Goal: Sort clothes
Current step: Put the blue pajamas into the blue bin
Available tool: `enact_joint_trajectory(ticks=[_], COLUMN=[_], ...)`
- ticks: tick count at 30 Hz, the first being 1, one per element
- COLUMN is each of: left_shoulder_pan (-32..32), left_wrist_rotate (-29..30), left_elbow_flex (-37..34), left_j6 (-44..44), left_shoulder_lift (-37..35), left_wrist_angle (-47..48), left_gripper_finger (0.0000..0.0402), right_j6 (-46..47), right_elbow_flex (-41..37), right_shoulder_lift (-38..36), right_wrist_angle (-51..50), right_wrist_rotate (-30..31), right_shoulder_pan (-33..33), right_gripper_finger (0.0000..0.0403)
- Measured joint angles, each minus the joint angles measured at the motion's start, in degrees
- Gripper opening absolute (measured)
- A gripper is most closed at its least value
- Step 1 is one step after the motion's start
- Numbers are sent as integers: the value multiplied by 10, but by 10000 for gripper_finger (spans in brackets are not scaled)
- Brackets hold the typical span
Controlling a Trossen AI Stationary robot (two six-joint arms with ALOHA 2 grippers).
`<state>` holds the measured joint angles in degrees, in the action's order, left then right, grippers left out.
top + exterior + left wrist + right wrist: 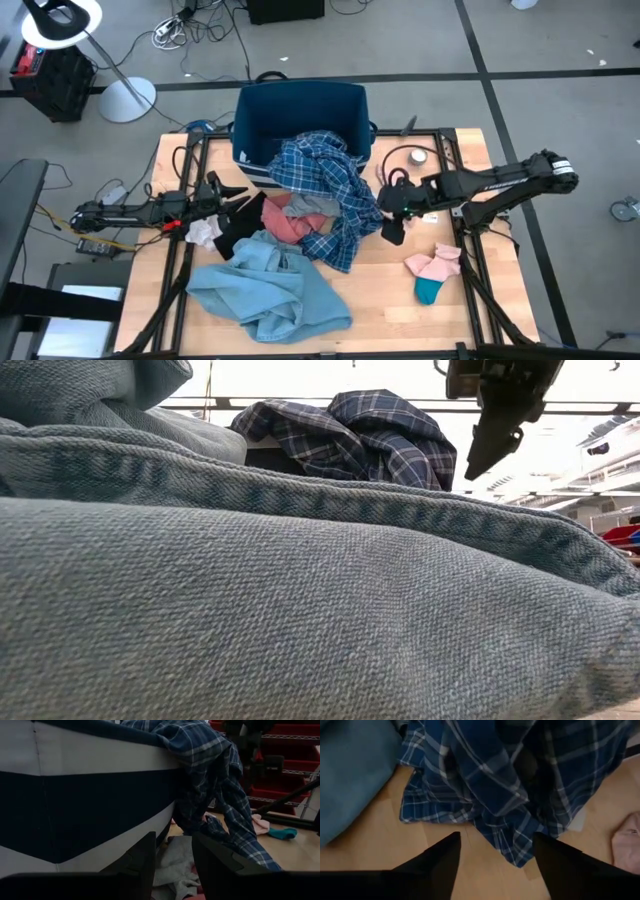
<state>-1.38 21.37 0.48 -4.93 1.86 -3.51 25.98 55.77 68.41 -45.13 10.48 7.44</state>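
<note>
A blue plaid shirt (325, 190) hangs out of the navy bin (300, 115) and spreads over a pile of clothes. In the pile are a coral-pink piece (290, 226), a grey piece (312, 206), a black piece (238, 228) and a white piece (203, 233). A large light-blue garment (270, 292) lies at the near side. Pink (437, 262) and teal (428, 291) socks lie on the table's right. My right gripper (495, 842) is open and points down over the shirt's right hem (510, 832), clear of it. My left gripper (172, 865) waits open at the pile's left.
A small round tin (417, 156) sits at the far right of the table. Dark frame rails (470, 245) run along the table's sides. Bare wood (385, 300) shows between the light-blue garment and the socks.
</note>
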Motion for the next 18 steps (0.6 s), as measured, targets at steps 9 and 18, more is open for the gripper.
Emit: enact_joint_trajectory(ticks=[9,18], left_shoulder_pan=[0,0], left_wrist_rotate=[0,0], left_elbow_flex=[0,0], left_j6=[0,0], left_shoulder_lift=[0,0], left_wrist_angle=[0,0], left_gripper_finger=[133,133], right_j6=[-1,-18], right_elbow_flex=[-55,-223], right_shoulder_lift=[3,3], right_wrist_angle=[31,277], right_wrist_rotate=[57,81], right_shoulder_pan=[-8,-37], right_gripper_finger=[335,345])
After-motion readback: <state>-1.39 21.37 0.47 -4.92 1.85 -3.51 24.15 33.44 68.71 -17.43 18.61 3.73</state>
